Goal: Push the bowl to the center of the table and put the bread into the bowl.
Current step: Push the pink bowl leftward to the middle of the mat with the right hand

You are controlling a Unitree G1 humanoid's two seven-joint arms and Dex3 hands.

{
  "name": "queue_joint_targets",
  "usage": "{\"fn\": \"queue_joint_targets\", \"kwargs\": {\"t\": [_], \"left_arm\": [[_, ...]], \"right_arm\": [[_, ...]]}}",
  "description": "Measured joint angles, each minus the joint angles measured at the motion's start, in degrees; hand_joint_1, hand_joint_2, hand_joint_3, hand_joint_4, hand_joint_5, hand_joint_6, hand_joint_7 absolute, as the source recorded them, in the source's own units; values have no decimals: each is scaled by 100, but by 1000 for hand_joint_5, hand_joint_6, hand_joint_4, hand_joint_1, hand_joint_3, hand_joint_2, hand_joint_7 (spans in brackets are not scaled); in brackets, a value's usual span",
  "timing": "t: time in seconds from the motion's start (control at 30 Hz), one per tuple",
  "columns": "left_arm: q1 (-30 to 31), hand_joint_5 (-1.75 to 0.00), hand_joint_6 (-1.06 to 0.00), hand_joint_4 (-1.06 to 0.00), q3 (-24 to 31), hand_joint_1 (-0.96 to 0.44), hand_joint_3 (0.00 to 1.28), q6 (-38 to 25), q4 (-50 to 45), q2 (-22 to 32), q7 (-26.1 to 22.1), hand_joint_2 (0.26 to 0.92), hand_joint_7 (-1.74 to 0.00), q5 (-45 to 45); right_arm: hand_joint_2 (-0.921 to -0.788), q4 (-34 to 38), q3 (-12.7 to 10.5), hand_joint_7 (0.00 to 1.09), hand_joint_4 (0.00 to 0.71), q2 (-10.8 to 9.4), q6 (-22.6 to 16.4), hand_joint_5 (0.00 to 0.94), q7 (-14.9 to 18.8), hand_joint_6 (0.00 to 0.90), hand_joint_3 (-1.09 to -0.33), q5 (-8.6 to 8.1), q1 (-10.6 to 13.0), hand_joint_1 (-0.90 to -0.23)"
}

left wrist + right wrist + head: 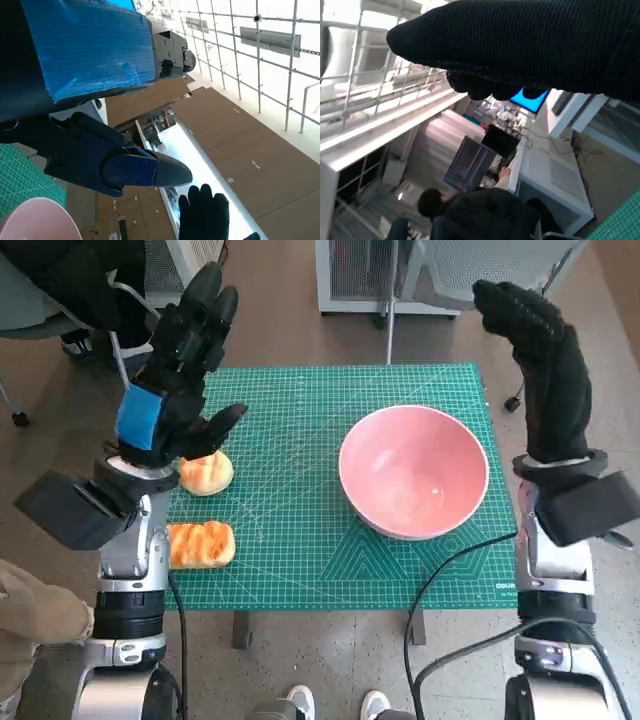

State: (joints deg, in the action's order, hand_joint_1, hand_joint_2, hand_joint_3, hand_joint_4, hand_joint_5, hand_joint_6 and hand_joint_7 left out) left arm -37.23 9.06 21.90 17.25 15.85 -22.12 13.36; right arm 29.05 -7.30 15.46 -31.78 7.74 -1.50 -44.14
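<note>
Bowl (414, 472) sits empty near the table's (300, 570) right edge. Bread (206, 472) lies by the left edge, just beside the raised, spread left hand (180, 375). Right hand (540, 360) is lifted, holding nothing.

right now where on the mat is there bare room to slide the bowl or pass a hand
The green mat is bare across its middle, between the two bread pieces, round bread and toasted bread, and the pink bowl, and along the far edge. It is crowded by the left hand over the breads. The right hand is raised beyond the bowl.
</note>
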Motion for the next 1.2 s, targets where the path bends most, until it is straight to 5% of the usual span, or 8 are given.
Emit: {"fn": "queue_joint_targets", "kwargs": {"t": [1.2], "left_arm": [[2, -2, -116, -81, 45, -690, 280, 0, -7, 2, 0, 921, -134, 3]], "right_arm": [[-921, 1631, -135, 291, 133, 212, -181, 1, -250, 1, -825, 84, -311, -638]]}}
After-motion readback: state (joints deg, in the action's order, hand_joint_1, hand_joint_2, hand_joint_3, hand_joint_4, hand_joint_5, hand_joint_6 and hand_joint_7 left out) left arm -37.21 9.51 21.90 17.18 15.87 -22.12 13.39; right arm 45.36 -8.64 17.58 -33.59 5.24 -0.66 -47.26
